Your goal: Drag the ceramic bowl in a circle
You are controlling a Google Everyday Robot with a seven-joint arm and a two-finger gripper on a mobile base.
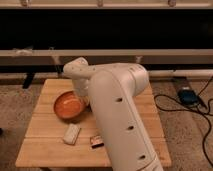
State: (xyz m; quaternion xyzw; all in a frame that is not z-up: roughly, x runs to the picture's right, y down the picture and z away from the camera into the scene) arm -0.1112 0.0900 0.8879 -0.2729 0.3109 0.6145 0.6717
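**Entry: ceramic bowl drag, hazards at the moment of contact**

Camera view.

- Ceramic bowl (68,106): orange-red, shallow, upright. It is set on the left half of the wooden table (47,146), nearer the back edge than the front.
- End effector (84,99): lowered at the bowl's right rim and largely masked by the white arm (117,110). Whether it is clenched or released cannot be told, and contact with the rim cannot be confirmed.
- Pale oblong object (71,134): laid flat just in front of the bowl, apart from it.
- Small dark object (96,142): laid near the front, beside the pale oblong object.

Hazards, as judged:

1. Slip. If the rim is only pressed and not held, the glazed bowl may be left behind when the circle is traced.
2. Tipping. A sideways pull applied at one rim may lift the far side, and the bowl could be flipped or spun.
3. Collision. A circle swept toward the front would likely carry the bowl into the pale oblong object, which could be shoved toward the small dark object or the table edge.
4. Overrun. A wide arc to the left or back may bring the bowl to the table edge.
5. Occlusion. Contact is hidden by the arm, so a lost grip may go unnoticed.
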